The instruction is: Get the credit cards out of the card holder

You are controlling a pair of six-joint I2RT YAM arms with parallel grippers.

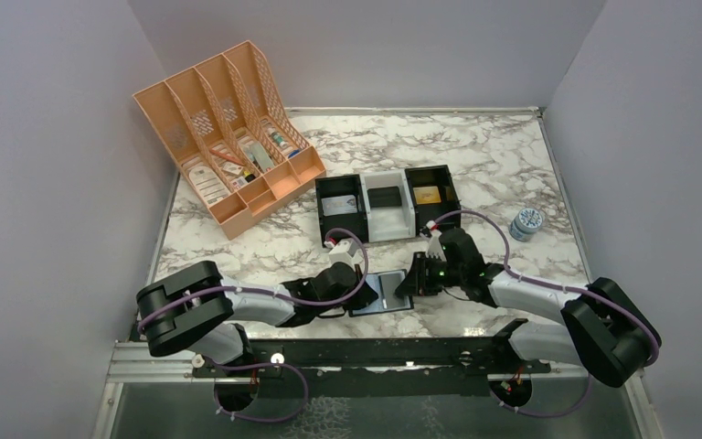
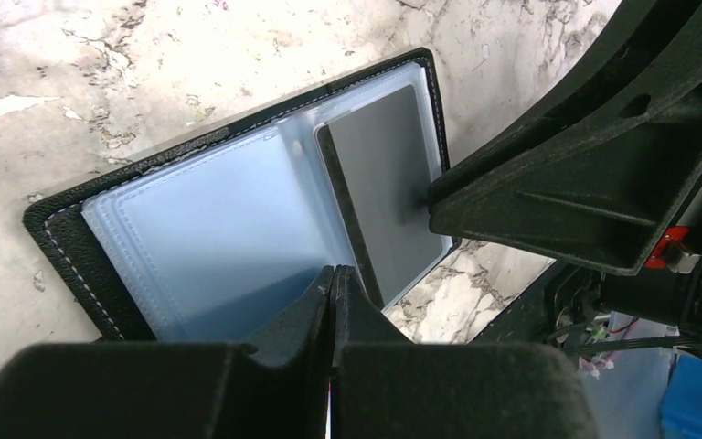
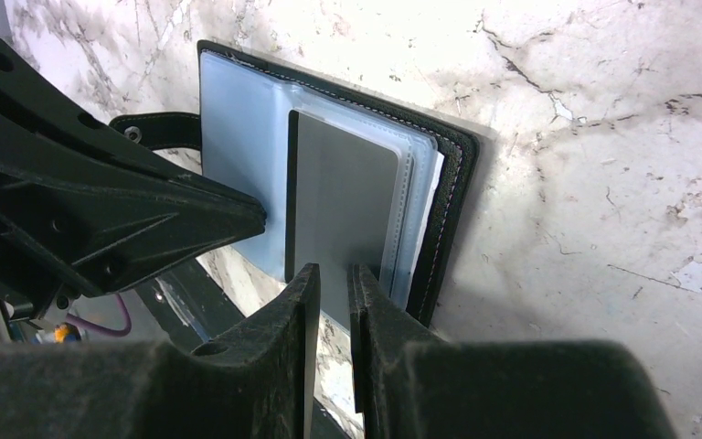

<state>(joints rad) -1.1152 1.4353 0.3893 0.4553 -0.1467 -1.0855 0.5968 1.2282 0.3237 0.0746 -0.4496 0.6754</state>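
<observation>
The card holder [image 1: 382, 294] lies open on the marble between my two grippers, its blue-grey lining up [image 2: 210, 219]. A dark grey credit card [image 2: 384, 174] sits in its right-hand sleeve and also shows in the right wrist view [image 3: 343, 201]. My left gripper [image 2: 334, 274] is shut, its tips pressing on the lining beside the card. My right gripper [image 3: 332, 270] has its jaws a narrow gap apart with nothing between them, tips at the card's outer edge. In the top view the left gripper [image 1: 366, 291] and the right gripper [image 1: 418, 279] flank the holder.
A black-and-white three-compartment tray [image 1: 387, 208] stands behind the holder, with cards in it. An orange file organiser [image 1: 224, 137] stands at the back left. A small round tin [image 1: 526, 223] sits at the right. The holder's snap tab [image 3: 160, 123] sticks out at its left side.
</observation>
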